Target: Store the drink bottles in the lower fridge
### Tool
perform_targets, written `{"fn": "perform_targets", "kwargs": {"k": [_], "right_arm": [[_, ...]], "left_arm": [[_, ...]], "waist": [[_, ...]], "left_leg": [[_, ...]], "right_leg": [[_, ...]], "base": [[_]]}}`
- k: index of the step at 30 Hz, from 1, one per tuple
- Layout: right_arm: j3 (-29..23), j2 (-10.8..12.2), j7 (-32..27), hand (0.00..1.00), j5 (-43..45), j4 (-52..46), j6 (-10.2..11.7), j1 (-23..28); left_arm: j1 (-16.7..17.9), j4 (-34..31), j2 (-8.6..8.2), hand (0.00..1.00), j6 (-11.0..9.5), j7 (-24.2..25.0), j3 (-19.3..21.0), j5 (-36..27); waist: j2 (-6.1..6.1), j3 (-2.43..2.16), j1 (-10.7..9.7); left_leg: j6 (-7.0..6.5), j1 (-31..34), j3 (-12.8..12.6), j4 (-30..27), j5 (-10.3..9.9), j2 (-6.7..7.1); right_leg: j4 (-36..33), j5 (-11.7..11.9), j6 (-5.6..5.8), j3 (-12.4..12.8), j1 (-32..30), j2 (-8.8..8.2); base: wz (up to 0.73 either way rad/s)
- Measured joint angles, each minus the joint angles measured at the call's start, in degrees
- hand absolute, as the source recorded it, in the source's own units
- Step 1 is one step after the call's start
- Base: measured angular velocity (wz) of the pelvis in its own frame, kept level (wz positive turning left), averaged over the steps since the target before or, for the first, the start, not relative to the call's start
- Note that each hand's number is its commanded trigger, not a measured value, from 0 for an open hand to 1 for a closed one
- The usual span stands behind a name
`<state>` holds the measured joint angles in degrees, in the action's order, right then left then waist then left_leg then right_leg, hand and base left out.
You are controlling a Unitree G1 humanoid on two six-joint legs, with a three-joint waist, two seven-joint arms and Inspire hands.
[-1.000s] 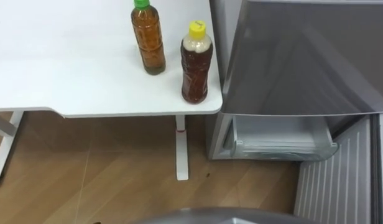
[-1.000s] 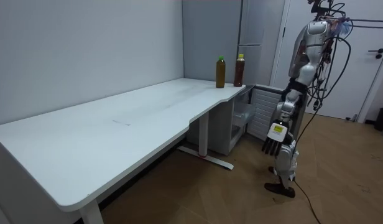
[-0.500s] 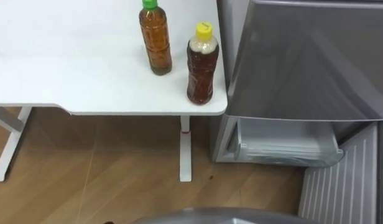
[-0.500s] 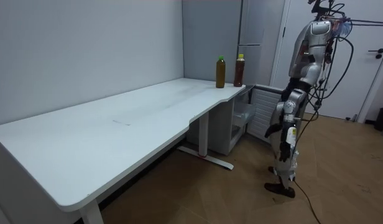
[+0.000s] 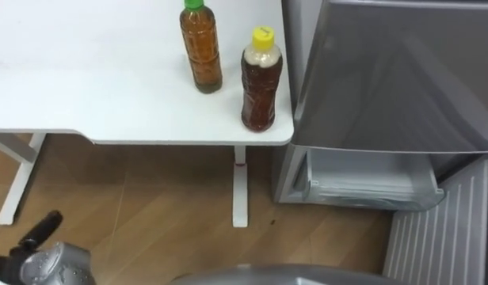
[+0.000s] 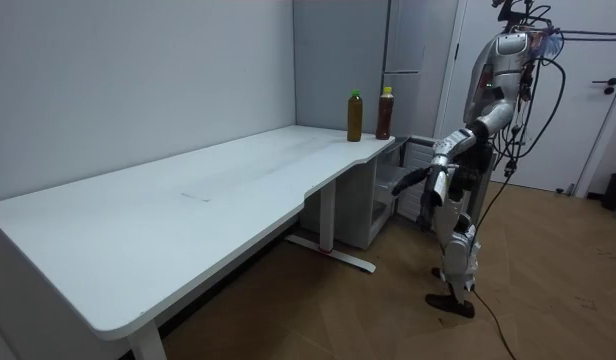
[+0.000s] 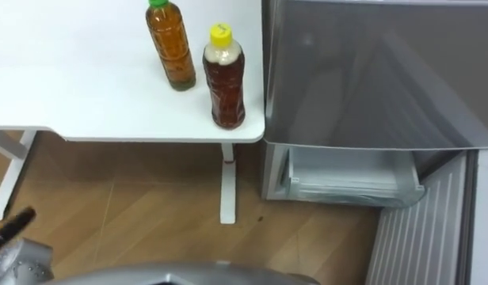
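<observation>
Two drink bottles stand near the white table's (image 5: 85,87) right corner. One has a green cap (image 5: 200,46); the other, with a yellow cap (image 5: 261,79), is closer to the edge and the fridge. My left hand (image 5: 40,234) comes up at the lower left, well short of the table, open with dark fingers straight and nothing in it. In the room view I stand before the table corner with that left hand (image 6: 410,183) stretched forward. My right hand (image 6: 428,207) hangs lower in front of my body.
The grey fridge (image 5: 386,79) stands right of the table. Its lower compartment is open, showing a pale drawer (image 5: 371,182). The ribbed inside of the door (image 5: 442,229) swings out at the lower right. Wooden floor and the table's white leg (image 5: 240,190) lie below.
My left arm has risen from hanging at my side to reaching forward, so the hand now enters the eye views. The view has shifted slightly. The bottles have not moved.
</observation>
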<state>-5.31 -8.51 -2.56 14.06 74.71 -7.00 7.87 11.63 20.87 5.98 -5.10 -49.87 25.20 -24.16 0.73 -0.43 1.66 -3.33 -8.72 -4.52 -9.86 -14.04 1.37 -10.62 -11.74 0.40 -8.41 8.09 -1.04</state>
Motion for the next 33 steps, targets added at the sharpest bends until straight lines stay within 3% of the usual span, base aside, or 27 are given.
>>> {"fn": "perform_targets", "kwargs": {"k": [8, 14, 16, 20, 28, 33], "right_arm": [[0.8, 0.1, 0.4, 0.0, 0.0, -0.9, 1.3, 0.1], [0.8, 0.1, 1.4, 0.0, -0.2, -0.3, 2.6, -0.2], [0.8, 0.0, 1.9, 0.0, -1.4, -0.2, 2.6, 0.2], [0.9, -0.1, 2.1, 0.0, -2.5, 1.6, 3.0, -0.4], [1.9, -0.9, 5.2, 0.0, -2.8, 2.6, 4.3, -1.6], [1.9, -1.2, 7.2, 0.0, -3.2, 5.3, 4.6, -3.6]], "left_arm": [[0.2, -15.2, 0.05, 0.0, -1.7, -4.2, -2.5, 15.4], [0.2, -23.4, 0.55, 0.0, -2.7, -2.0, -5.7, 22.1], [0.1, -28.4, 1.9, 0.0, -2.7, -0.8, -7.9, 26.9], [-1.2, -33.5, 2.43, 0.0, -2.8, 1.3, -8.7, 32.8], [-2.2, -40.2, 2.55, 0.0, -3.0, 10.1, -14.0, 31.2], [-3.6, -40.2, 2.61, 0.0, -3.1, 20.3, -18.8, 28.0]], "waist": [[-0.22, 0.12, -0.4], [-0.3, 0.27, -1.5], [-0.59, 0.44, -1.5], [-0.22, 0.73, -2.1], [-0.1, 0.88, -3.7], [-0.64, 0.99, -4.5]], "left_leg": [[0.01, 0.1, 0.9, 0.0, 0.0, 0.28], [0.0, 0.6, 2.0, -0.1, 0.0, 0.29], [0.0, 1.1, 2.3, -0.4, 0.0, 0.3], [0.0, 0.9, 2.2, -0.6, 0.0, 0.29], [0.0, 1.1, 2.3, -0.7, 0.0, 0.28], [0.0, 1.3, 2.5, -0.8, 0.0, 0.29]], "right_leg": [[0.0, 0.0, 0.0, -0.2, 0.2, -0.01], [0.2, 0.0, 0.0, -1.1, 0.3, -0.08], [0.8, 0.0, 0.0, -1.2, 0.5, -0.09], [1.2, 0.0, 0.0, -1.0, 0.9, -0.11], [1.0, 0.0, 0.0, -0.9, 0.7, -0.12], [1.0, 0.0, 0.0, -1.2, 0.7, -0.14]], "base": [[0.03], [0.08], [0.06], [-0.01], [-0.01], [0.02]]}}
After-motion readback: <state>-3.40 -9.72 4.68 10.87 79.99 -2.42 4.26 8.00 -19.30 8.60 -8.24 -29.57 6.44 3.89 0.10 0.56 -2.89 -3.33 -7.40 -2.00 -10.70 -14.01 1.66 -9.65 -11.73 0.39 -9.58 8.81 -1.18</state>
